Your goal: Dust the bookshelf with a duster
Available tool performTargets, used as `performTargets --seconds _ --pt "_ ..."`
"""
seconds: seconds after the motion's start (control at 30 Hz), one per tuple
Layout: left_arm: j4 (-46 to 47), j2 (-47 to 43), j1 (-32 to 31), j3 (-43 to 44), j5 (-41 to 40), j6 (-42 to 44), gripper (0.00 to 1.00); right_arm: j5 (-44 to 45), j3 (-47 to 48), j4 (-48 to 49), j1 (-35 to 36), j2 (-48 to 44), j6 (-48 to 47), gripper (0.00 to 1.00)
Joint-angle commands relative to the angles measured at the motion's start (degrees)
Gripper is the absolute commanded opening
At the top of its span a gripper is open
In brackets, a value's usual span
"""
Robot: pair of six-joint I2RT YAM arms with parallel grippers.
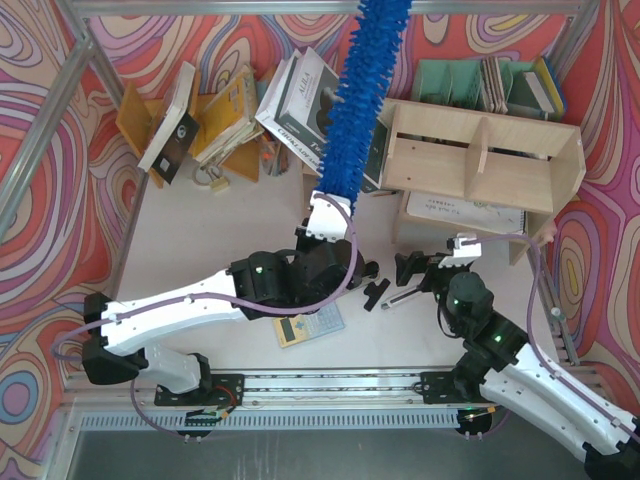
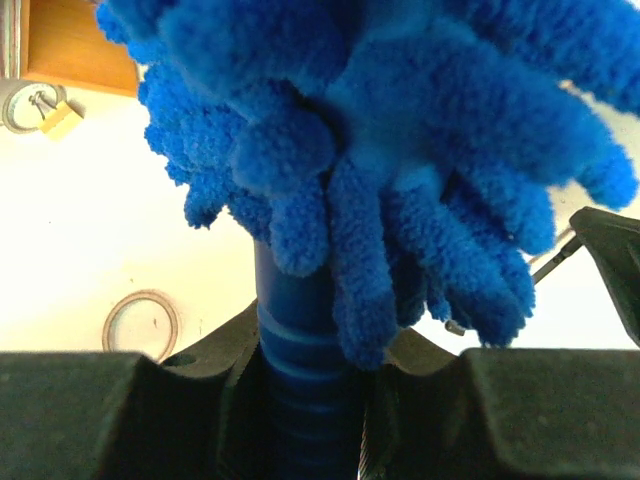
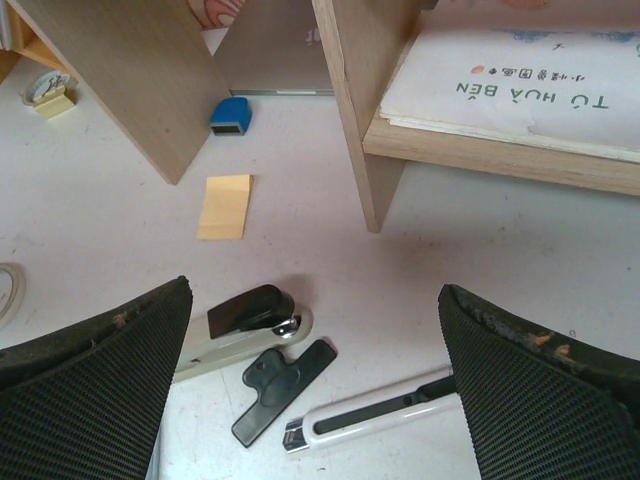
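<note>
The duster [image 1: 362,95] is a long bright-blue fluffy brush. It stands up from my left gripper [image 1: 327,213] toward the back, past the left end of the pale plywood bookshelf [image 1: 480,160]. My left gripper is shut on the duster's slim blue handle [image 2: 300,350], with the fluffy head [image 2: 400,150] filling the left wrist view. My right gripper [image 1: 437,262] is open and empty, well above the table in front of the bookshelf. In the right wrist view [image 3: 315,400] its jaws stand wide apart over the table, facing the bookshelf's uprights [image 3: 360,110].
A stapler [image 3: 240,325], a flat black piece [image 3: 280,385] and a black-and-white stick [image 3: 380,415] lie below my right gripper. A yellow note [image 3: 225,205] and blue block [image 3: 230,115] lie near the shelf. Books lean on an orange rack [image 1: 215,115]; green file holders [image 1: 480,85] stand behind.
</note>
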Motion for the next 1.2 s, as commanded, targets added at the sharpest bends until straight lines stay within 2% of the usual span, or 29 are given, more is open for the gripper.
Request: performTargets --seconds 0.0,0.3,0.4,0.67,0.77,0.97,1.17 --pt "-6.44 -1.27 0.97 1.88 -2.40 -7.33 0.00 2.44 -0.46 7.22 0.30 0.57 -3.45 0.98" --pt "-16.52 1.97 2.26 5.16 0.30 -14.81 0.00 2.50 -4.07 10.39 0.25 3.69 -2.32 0.99" --pt "-16.34 3.44 2.26 4.75 3.89 -14.52 0.00 3.04 -5.46 14.39 0.25 5.28 -2.54 0.99" --pt "-17.18 8.64 2.26 6.17 5.93 -16.00 0.00 5.14 -1.59 19.07 0.25 15.37 -3.84 0.99" --pt "-16.55 9.21 2.27 4.61 7.11 -17.69 0.00 3.70 -3.99 22.45 0.25 15.20 -3.29 0.99" --pt "-16.26 11.48 1.92 3.55 11.80 -20.28 0.00 4.66 -6.51 21.70 0.27 13.14 -1.17 0.99" --pt "-17.31 10.40 1.30 4.64 8.61 -20.91 0.00 5.13 -7.32 22.51 0.25 13.51 -1.12 0.99"
